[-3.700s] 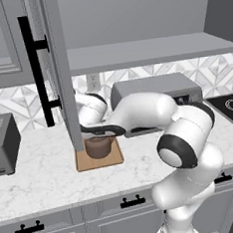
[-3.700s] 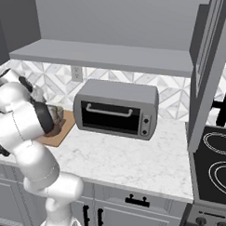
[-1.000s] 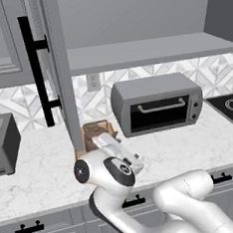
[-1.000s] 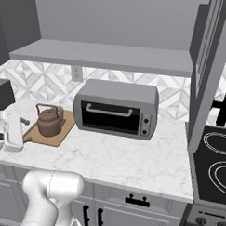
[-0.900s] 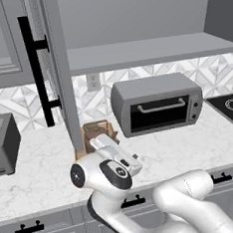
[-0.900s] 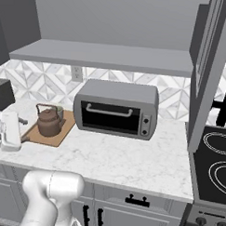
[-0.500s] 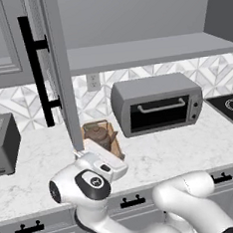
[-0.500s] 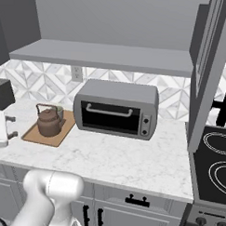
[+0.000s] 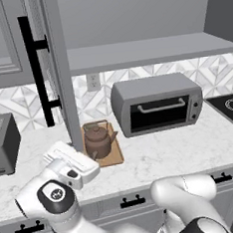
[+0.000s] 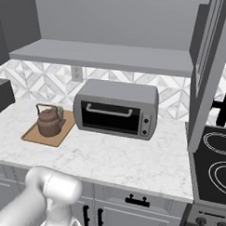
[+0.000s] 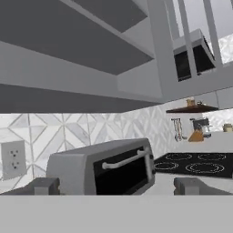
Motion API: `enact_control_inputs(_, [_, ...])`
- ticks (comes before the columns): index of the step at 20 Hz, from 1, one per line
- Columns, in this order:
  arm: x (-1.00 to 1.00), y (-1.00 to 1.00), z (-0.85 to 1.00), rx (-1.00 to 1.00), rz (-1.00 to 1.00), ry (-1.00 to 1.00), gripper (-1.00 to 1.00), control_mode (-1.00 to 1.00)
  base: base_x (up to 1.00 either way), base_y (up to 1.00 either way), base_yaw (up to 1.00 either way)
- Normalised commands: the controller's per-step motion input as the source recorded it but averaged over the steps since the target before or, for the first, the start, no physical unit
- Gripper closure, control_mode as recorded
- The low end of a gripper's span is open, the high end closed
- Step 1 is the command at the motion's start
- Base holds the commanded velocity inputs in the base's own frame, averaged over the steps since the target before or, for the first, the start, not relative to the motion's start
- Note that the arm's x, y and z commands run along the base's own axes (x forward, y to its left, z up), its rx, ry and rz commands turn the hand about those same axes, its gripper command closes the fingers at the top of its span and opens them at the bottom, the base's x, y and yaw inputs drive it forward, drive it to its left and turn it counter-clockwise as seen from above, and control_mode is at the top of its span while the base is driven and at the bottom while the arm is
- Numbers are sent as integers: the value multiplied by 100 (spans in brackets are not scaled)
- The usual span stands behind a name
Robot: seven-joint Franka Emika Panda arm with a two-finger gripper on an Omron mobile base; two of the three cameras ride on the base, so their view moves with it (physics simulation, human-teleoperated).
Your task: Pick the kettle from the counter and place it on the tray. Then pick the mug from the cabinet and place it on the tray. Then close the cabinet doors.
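The brown kettle (image 9: 97, 140) (image 10: 49, 121) stands upright on the light-brown tray (image 9: 113, 157) (image 10: 35, 135) on the white counter (image 9: 161, 152). A small beige mug (image 10: 59, 113) sits on the tray right behind the kettle. The cabinet (image 9: 138, 51) is open, with its left door (image 9: 57, 68) swung out beside the tray and its right door (image 10: 206, 77) edge-on. My white hand (image 9: 71, 161) hovers low, left of and in front of the tray. My gripper (image 11: 116, 186) is open with nothing between its fingers, facing the toaster oven.
A grey toaster oven (image 9: 157, 105) (image 10: 116, 109) (image 11: 102, 166) stands right of the tray. A dark toaster (image 9: 3, 143) sits at the counter's left. A black cooktop (image 10: 215, 166) lies at the right. Lower drawers (image 9: 133, 202) run under the counter.
The arm has swung left and towards the counter's front edge, uncovering the tray and kettle. In the right base view the hand has slid off the left edge. The jaws stay wide.
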Motion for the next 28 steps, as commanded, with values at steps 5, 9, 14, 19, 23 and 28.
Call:
enact_control_inputs(5, [0,75,17,-13,0,-18,-100,-100,0,0,0])
enact_control_inputs(9, [1,74,1,-11,0,-14,-100,-100,0,0,0])
enact_control_inputs(14, [0,56,17,-9,-4,-17,-100,-100,0,0,0])
enact_control_inputs(19, [0,42,31,-9,-6,-15,-100,-100,0,0,0])
enact_control_inputs(23, [0,25,35,-6,-7,-8,-100,-100,0,0,0])
enact_control_inputs(28, [0,13,41,-5,-8,-3,-100,-100,0,0,0])
